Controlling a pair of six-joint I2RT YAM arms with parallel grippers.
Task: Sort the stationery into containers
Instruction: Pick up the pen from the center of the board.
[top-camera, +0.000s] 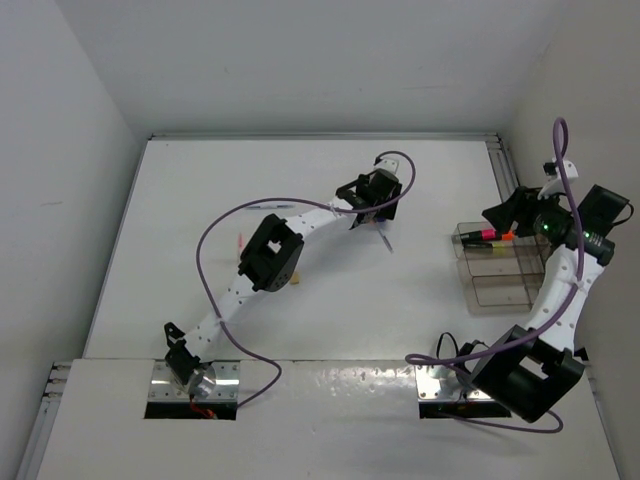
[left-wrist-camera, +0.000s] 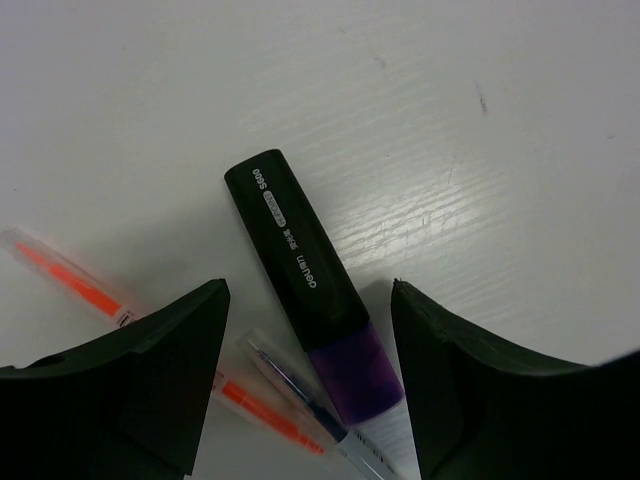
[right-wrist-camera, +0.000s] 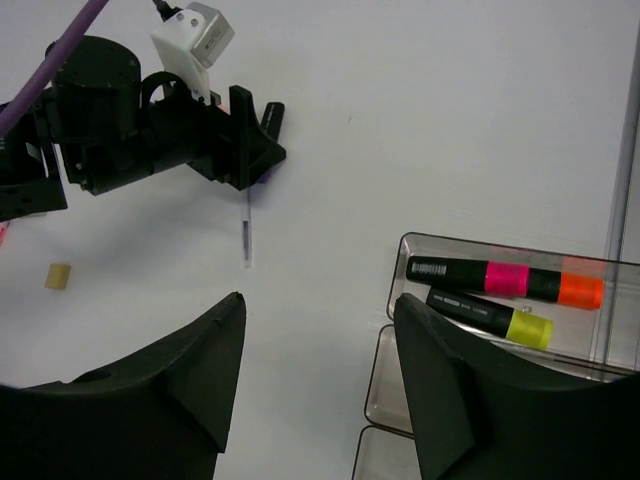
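Left jaws gape, matte black wedges, around stubby purple-ended highlighter (left-wrist-camera: 314, 297).

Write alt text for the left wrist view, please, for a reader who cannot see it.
A black highlighter with a purple end lies on the white table between the open fingers of the left gripper. Beside it lies a thin clear pen with blue ink, and a clear orange-cored pen shows at lower left.
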